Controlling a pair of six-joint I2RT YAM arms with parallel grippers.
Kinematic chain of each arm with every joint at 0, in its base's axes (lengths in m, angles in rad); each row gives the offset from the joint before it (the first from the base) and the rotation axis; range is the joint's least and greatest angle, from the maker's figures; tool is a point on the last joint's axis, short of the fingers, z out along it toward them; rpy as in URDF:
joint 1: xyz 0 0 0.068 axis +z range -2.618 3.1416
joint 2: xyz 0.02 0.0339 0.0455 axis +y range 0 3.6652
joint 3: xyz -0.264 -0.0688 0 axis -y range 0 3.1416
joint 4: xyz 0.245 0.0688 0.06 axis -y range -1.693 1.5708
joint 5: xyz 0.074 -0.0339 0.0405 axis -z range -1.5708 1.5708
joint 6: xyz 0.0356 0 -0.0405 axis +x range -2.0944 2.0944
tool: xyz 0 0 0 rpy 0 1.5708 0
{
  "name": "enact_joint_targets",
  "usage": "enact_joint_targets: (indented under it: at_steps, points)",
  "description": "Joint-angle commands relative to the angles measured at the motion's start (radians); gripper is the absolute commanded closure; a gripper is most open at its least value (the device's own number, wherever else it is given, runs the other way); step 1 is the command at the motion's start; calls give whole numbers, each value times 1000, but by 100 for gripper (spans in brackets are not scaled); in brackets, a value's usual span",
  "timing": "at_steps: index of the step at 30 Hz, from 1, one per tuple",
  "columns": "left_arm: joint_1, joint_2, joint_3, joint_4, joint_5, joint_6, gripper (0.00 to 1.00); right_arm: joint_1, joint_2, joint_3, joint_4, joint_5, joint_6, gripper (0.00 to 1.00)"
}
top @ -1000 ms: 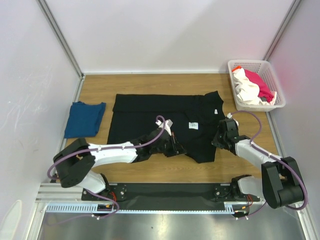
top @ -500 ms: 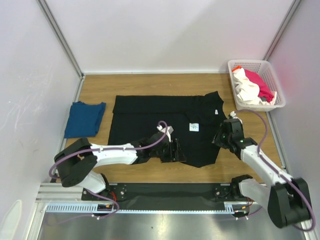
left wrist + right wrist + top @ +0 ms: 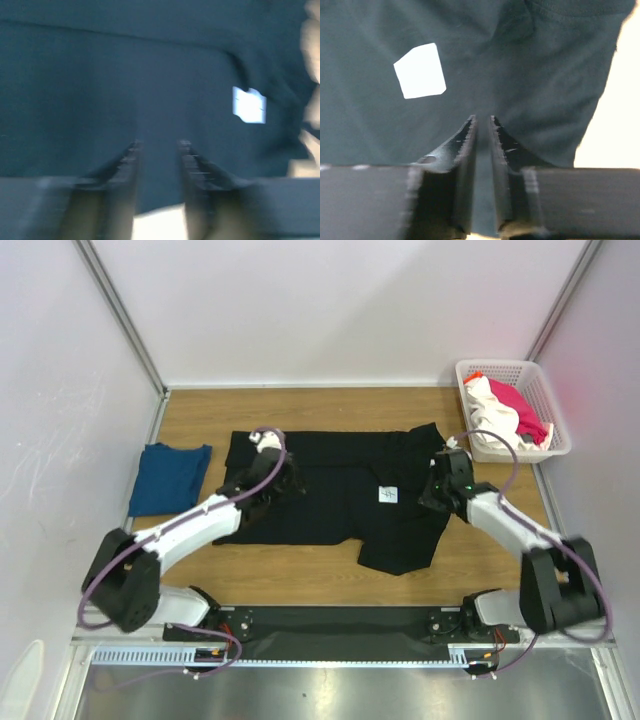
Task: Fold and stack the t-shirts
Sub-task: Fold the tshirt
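Spread across the middle of a light-brown wooden table (image 3: 300, 410): a large black short-sleeved cloth t-shirt (image 3: 340, 505), mostly flat, with a lower right flap reaching nearer the arms than the rest of the hem, and a small white square tag (image 3: 388, 495) face up right of centre. Over the shirt's left part, toward its far left corner, the left gripper (image 3: 159, 145), black fingers (image 3: 192, 160) plainly apart in the blurred wrist view, dark cloth with a patch of bright table below it in sight through the gap and nothing clamped. At the shirt's right edge, just right of the tag, the right gripper (image 3: 482, 119), low over the fabric, jaws set at a narrow slit, not quite together; cannot tell about any cloth pinched in that slit, dark all the way down. Same tag in sight to the right of the fingers in the left wrist view and to the upper left of them in the right wrist view. Well left of the black shirt, apart from it and close to the left wall: a dark blue t-shirt (image 3: 168, 478), folded into a neat rectangle. In the far right corner, a white plastic lattice basket (image 3: 505, 364), holding a crumpled white t-shirt (image 3: 492, 420) toward its left side and a pink-red t-shirt (image 3: 525, 412) bunched just beside it.
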Motion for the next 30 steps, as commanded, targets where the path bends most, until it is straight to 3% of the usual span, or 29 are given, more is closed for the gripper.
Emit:
enact_joint_targets:
  at_steps: [1,3,6,21,30]
  points:
    - [108,99,18,-6,-24,48,73,-8,139,54,118,31,-1,84]
    - [171,167,21,6,-7,32,92,-11,201,86,146,36,4,92]
    - [215,254,38,32,30,14,100,-13,317,127,165,36,4,95]
    - [336,593,302,19,217,-20,100,-65,581,341,142,-29,1,95]
    - [363,727,578,-150,225,151,98,-100,719,535,86,-52,-28,96]
